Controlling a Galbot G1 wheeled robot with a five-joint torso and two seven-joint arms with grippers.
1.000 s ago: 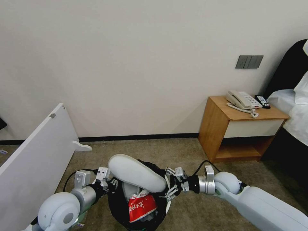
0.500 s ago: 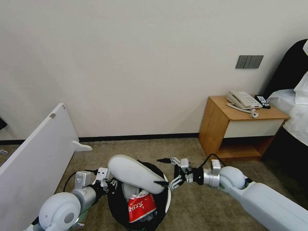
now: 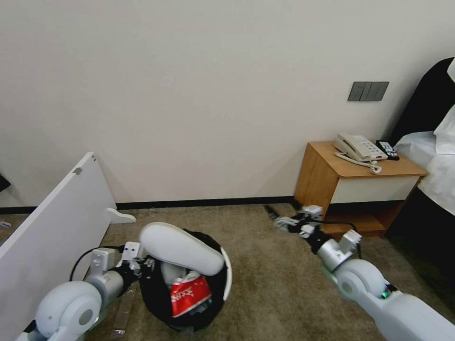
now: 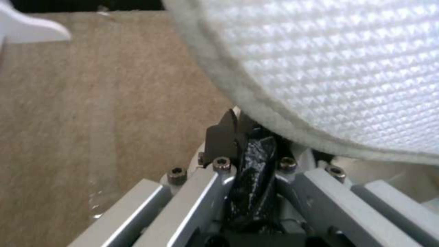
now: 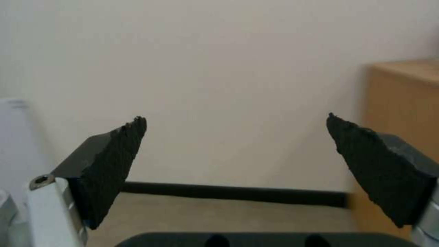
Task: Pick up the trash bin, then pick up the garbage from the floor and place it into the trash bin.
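— Trash bin (image 3: 226, 279), where is it?

— I've got it low on my left, carried above the carpet (image 3: 265, 284), mouth tipped up toward me. My left gripper (image 4: 249, 144) has its fingers clenched on the black bag (image 4: 253, 171) at the near-left rim.

— And the garbage?

— A white slipper (image 3: 182, 247) lies across the mouth, long axis running left to right, just above those fingers. A red wrapper (image 3: 189, 294) sits under it.

— The other arm?

— My right gripper (image 5: 235, 151) hangs farther off by the nightstand (image 3: 327, 182), fingers spread wide, empty.
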